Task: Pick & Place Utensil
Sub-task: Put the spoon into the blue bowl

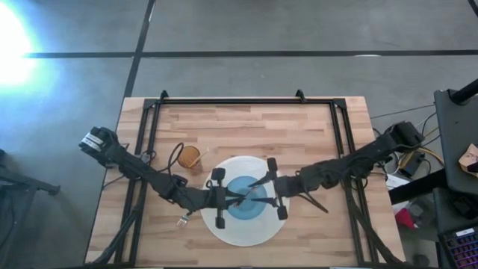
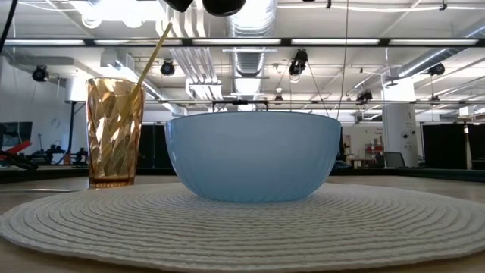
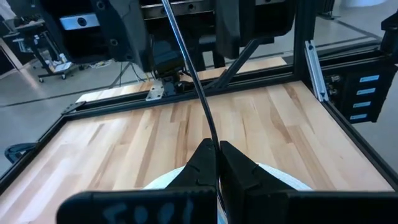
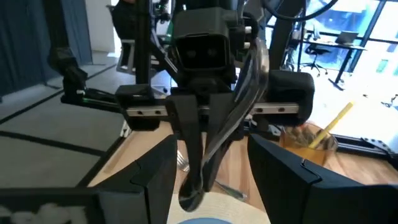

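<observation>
A dark metal spoon (image 1: 254, 190) hangs in the air over the light-blue bowl (image 2: 254, 155), which stands on a round white placemat (image 1: 239, 233). My left gripper (image 3: 217, 165) is shut on the spoon. In the left wrist view its thin handle (image 3: 199, 93) rises away from the fingers toward the other arm. My right gripper (image 4: 211, 146) faces the left one across the bowl and is open. Its fingers (image 4: 155, 171) stand on either side of the spoon (image 4: 239, 102) without touching it. In the low view only the undersides of the grippers show at the top edge. My left gripper pinches the spoon's handle (image 3: 212, 144) between its two fingers. The fingers come from the table's left, about level. The spoon is lifted clear above the bowl, slanting up and away toward the right gripper. Which end of the spoon lies in the fingers cannot be told.
An amber ribbed cup (image 1: 192, 157) with a yellow straw (image 2: 148, 64) stands at the placemat's far left edge. A fork (image 1: 181, 220) lies on the wood left of the placemat. A thin dark cable hangs from the right arm to the right of the placemat. A black frame (image 1: 246, 100) borders the table.
</observation>
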Tool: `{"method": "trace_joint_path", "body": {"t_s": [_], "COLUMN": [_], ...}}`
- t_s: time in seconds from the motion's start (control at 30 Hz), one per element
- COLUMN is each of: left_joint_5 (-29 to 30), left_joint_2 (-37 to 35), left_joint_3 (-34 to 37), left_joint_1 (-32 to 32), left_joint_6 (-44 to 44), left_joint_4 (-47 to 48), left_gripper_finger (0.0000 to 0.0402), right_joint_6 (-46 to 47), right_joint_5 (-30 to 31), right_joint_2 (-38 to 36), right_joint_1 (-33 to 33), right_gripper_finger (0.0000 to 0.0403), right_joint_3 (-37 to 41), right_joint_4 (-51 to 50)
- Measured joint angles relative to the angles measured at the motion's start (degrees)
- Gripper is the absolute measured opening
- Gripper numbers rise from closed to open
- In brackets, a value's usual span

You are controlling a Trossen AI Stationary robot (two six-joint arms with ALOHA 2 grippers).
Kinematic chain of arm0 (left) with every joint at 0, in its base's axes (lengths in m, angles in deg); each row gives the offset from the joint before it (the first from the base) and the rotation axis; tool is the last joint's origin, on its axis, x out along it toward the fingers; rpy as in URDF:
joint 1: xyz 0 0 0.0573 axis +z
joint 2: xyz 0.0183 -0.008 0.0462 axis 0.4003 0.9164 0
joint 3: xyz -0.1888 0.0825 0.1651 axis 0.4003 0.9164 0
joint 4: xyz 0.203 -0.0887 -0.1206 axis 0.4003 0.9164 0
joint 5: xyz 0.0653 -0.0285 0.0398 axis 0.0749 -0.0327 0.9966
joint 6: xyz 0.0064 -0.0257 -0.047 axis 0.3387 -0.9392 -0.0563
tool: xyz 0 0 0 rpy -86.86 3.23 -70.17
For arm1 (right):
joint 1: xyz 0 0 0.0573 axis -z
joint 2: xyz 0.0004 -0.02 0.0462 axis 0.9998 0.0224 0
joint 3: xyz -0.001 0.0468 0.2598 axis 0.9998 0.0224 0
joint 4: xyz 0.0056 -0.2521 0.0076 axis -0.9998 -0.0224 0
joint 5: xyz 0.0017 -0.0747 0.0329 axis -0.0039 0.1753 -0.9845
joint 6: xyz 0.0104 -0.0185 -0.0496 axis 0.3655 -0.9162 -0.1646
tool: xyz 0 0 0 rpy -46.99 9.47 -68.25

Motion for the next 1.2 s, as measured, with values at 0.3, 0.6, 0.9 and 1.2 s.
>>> {"method": "trace_joint_path", "body": {"t_s": [0.3,0.6,0.9,1.2], "left_joint_5": [0.00,-0.03,-0.15,-0.07], "left_joint_2": [-0.02,-0.07,-0.09,-0.09], "left_joint_3": [0.00,0.02,0.02,0.02], "left_joint_1": [0.00,0.00,0.00,0.00], "left_joint_6": [0.92,0.95,1.68,1.51], "left_joint_4": [0.13,0.31,0.71,1.04], "left_gripper_finger": [0.0000,0.0000,0.0000,0.0003], "right_joint_6": [0.82,2.01,2.55,4.49], "right_joint_5": [-1.24,-1.27,-0.86,-0.86], "right_joint_2": [1.00,1.08,1.08,1.08], "right_joint_1": [0.02,0.04,0.07,0.15], "right_gripper_finger": [0.0173,0.0110,0.0014,0.0010], "right_joint_3": [-3.75,-4.29,-4.09,-4.07], "right_joint_4": [-1.84,-3.31,-3.37,-3.55]}}
